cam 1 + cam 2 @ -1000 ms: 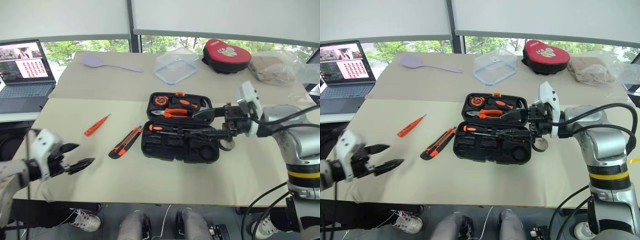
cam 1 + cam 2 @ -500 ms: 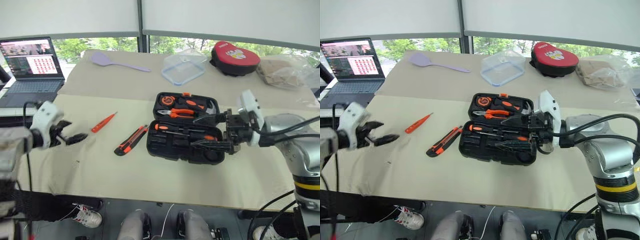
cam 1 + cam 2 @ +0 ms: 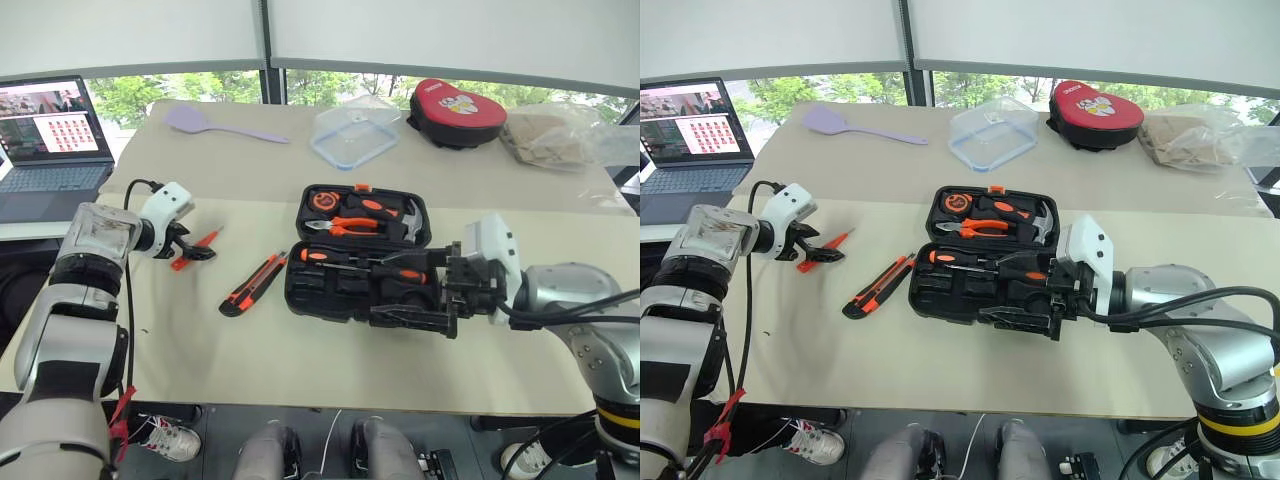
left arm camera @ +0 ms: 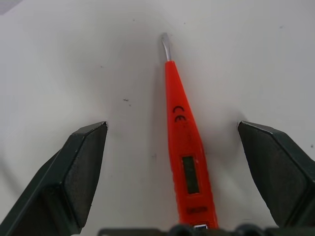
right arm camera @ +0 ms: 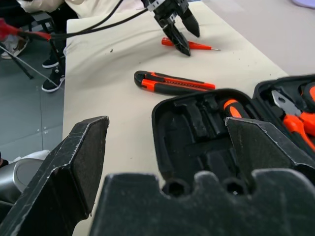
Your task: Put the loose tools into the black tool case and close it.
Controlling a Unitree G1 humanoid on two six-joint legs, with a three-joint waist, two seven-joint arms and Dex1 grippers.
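Right now I have the left gripper [image 4: 174,162] spread wide, a finger on either side of the orange screwdriver [image 4: 183,157], which lies flat on the table [image 3: 300,370]; neither finger touches it. My right gripper [image 3: 415,298] is also apart and empty, hovering over the near right corner of the open black tool case [image 3: 350,285]. Between screwdriver and case lies the utility knife [image 3: 252,284]. My right fingers hide part of the case's lower tray.

Smooth glossy orange plastic screwdriver [image 4: 186,162] with bare metal tip, matt black moulded plastic tool case [image 3: 345,290], matt beige table cover [image 3: 300,360]
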